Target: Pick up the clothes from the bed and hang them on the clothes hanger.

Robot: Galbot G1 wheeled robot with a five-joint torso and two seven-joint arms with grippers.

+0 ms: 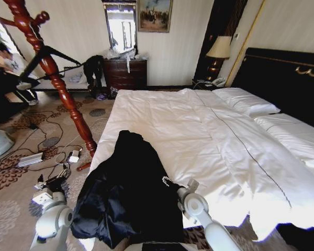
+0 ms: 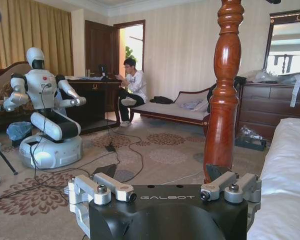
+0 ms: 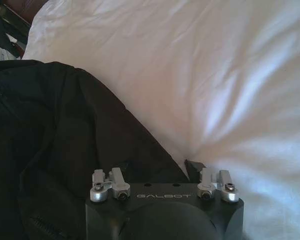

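"GALBOT" marks the right gripper [image 3: 156, 172] over the clothes [image 3: 55, 145].

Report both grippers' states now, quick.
Left gripper: open, holding nothing, out beside the bed near the wooden post.
Right gripper: open, empty, at the black coat's edge on the bed.

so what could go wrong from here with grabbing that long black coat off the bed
The right gripper, open at the edge of the long black soft-cloth coat, might pinch the bed's white duvet along with it. The coat already hangs over the bed's near edge, so it may slide to the floor. Cables clutter the carpet around the carved reddish wooden post.
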